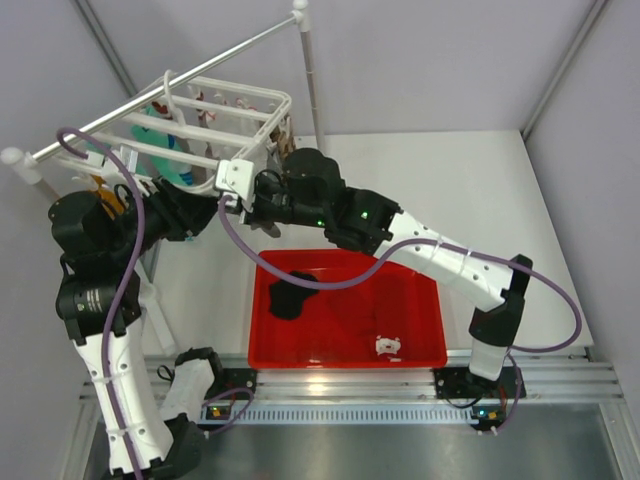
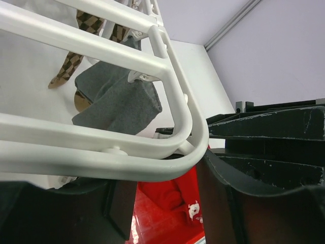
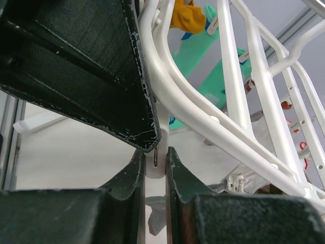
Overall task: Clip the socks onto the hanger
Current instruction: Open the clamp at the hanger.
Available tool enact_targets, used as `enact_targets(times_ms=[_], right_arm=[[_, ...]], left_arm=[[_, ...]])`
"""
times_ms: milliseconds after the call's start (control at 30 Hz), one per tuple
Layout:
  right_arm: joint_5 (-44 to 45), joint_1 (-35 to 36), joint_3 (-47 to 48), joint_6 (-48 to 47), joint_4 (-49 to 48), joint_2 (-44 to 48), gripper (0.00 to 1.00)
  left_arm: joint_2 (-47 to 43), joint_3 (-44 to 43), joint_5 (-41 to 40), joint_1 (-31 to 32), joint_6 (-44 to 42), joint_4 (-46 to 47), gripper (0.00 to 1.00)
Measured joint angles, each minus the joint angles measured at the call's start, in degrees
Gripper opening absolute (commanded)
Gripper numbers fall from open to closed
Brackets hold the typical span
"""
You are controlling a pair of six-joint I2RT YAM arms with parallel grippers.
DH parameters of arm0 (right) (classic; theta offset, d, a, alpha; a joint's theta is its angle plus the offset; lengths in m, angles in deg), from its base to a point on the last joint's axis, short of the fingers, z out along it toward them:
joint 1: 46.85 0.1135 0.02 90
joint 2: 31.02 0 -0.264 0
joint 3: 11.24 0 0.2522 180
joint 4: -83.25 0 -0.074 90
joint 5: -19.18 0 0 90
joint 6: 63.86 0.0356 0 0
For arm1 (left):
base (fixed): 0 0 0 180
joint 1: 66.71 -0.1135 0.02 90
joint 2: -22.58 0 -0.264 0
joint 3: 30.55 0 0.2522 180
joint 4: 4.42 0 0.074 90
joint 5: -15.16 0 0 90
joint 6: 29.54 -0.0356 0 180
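Right gripper (image 3: 155, 152): my fingers are closed on a white clip (image 3: 156, 165) hanging under the hanger (image 3: 162, 86). They pinch it from both sides, and its white body shows between the tips. A dark scrap below the clip is cut off by my fingers and cannot be identified. A large scuffed black body fills the upper left of the right wrist view and hides the frame behind it. Left gripper (image 2: 167, 178): the fingers stand apart with the hanger's rounded corner lying between them, against the right-hand finger. They do not clamp it. Beyond that corner a grey sock (image 2: 119, 104) and a brown patterned sock (image 2: 76, 56) hang from the frame. Below, the red tray (image 1: 420, 290) holds the black sock (image 1: 289, 297), loose and unclipped. Farther along the frame hang teal socks (image 3: 203, 56) and an orange-yellow sock (image 3: 187, 15), partly screened by the slats. The metal rail (image 1: 170, 80) runs above the hanger at the far left.
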Motion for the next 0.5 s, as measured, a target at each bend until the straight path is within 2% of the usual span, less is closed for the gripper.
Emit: enact_targets(times_ms=[500], right_arm=[[2.80,1.49,3.74,-3.74,3.85,-1.60,0.00]], left_arm=[[0.28,1.09,0.61,0.02,0.74,1.44,0.53]])
